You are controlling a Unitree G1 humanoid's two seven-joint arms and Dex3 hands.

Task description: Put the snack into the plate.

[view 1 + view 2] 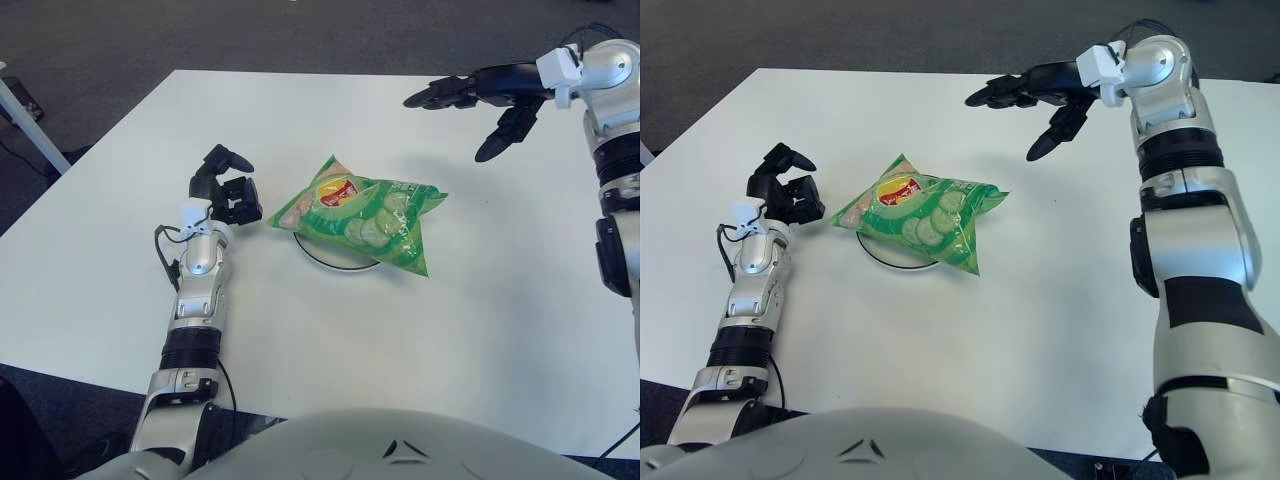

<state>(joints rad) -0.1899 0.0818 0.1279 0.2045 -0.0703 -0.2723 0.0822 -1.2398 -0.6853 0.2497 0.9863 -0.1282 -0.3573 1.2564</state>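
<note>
White surface (300, 330) is the big thing here. Green snack (365, 212) bag already lies on the plate (335, 261), covering most of it, long axis running left-right, pointed corner twd the robot's right. Left hand (226, 192) is def nearer, just beside the bag's left end, fingers loosely curled, holding nothing. Right hand (1032, 100) hangs well apart, above the far side, fingers spread, empty.

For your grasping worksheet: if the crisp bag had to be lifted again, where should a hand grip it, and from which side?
Probably the crimped corner of the crisp bag nearest the right hand, approached from above-right: it juts flat past the plate, while the middle is puffed and slippery.
</note>
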